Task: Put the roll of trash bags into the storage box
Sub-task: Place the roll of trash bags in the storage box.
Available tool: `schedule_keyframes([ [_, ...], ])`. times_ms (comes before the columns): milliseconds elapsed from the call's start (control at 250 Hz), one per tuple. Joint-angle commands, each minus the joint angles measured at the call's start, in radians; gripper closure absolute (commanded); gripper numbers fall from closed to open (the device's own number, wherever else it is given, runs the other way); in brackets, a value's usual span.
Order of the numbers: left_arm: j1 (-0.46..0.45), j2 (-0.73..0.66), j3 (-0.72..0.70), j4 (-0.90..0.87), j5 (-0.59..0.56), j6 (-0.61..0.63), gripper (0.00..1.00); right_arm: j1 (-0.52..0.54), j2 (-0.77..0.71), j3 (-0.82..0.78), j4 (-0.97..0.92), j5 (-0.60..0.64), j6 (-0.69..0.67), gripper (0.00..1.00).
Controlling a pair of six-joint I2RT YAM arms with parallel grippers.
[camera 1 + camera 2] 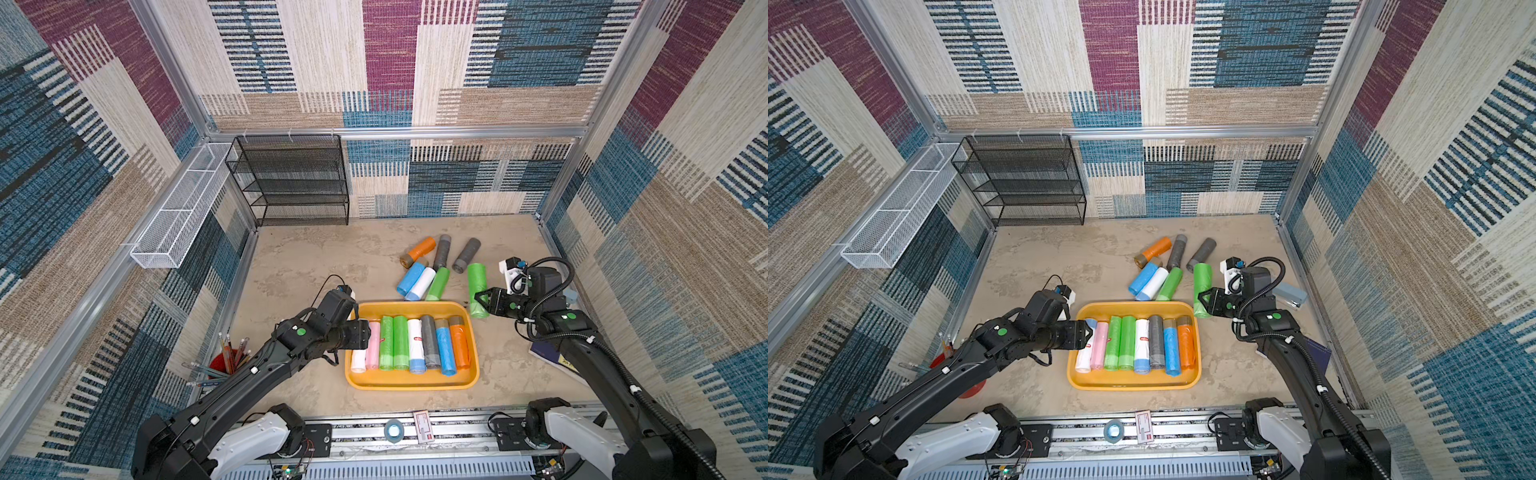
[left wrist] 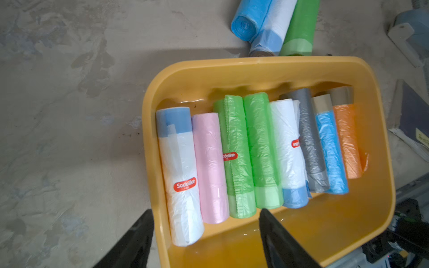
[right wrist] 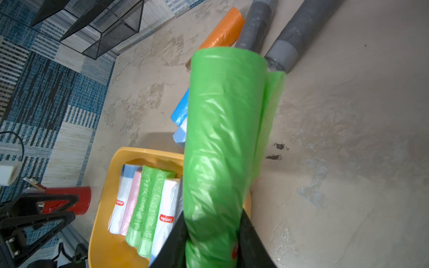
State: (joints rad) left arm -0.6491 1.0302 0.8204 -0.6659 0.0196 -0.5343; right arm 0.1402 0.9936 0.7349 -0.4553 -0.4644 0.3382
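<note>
The storage box (image 1: 411, 384) (image 1: 1133, 380) is a shallow yellow-orange tray with several rolls lying side by side in it. My left gripper (image 1: 365, 332) (image 2: 206, 210) hangs open over the tray's left end. A white roll (image 2: 181, 176) with a blue end lies between and below its fingers, untouched. My right gripper (image 1: 482, 297) (image 3: 213, 218) is shut on one end of a green roll of trash bags (image 1: 477, 286) (image 3: 227, 139), just off the tray's far right corner (image 3: 104, 185). The roll points away toward the back.
Several loose rolls lie behind the tray: orange (image 1: 419, 249), two grey (image 1: 442, 251), blue (image 1: 409, 278), white (image 1: 422, 284), green (image 1: 438, 284). A black mesh rack (image 1: 295, 183) and a white wire basket (image 1: 183, 208) stand back left. A red pencil cup (image 1: 226, 361) is left; a stapler (image 1: 1291, 295) and a dark book (image 1: 557, 361) are right.
</note>
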Motion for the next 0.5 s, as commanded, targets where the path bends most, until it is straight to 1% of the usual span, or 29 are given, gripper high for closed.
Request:
schedule_keyframes([
  [0, 0.0, -0.031, -0.017, 0.031, 0.105, 0.067, 0.24, 0.043, -0.026, -0.011, -0.01, -0.027, 0.047, 0.68],
  [228, 0.0, -0.118, -0.058, -0.021, 0.222, 0.105, 0.2, 0.151, -0.076, -0.079, 0.042, -0.034, 0.171, 0.68],
  [324, -0.002, -0.159, -0.069, 0.0, 0.268, 0.089, 0.19, 0.189, -0.093, -0.111, 0.047, -0.02, 0.209, 0.68],
  [496, -0.003, -0.221, -0.05, -0.055, 0.332, 0.066, 0.17, 0.255, -0.112, -0.143, 0.042, 0.026, 0.261, 0.68],
])
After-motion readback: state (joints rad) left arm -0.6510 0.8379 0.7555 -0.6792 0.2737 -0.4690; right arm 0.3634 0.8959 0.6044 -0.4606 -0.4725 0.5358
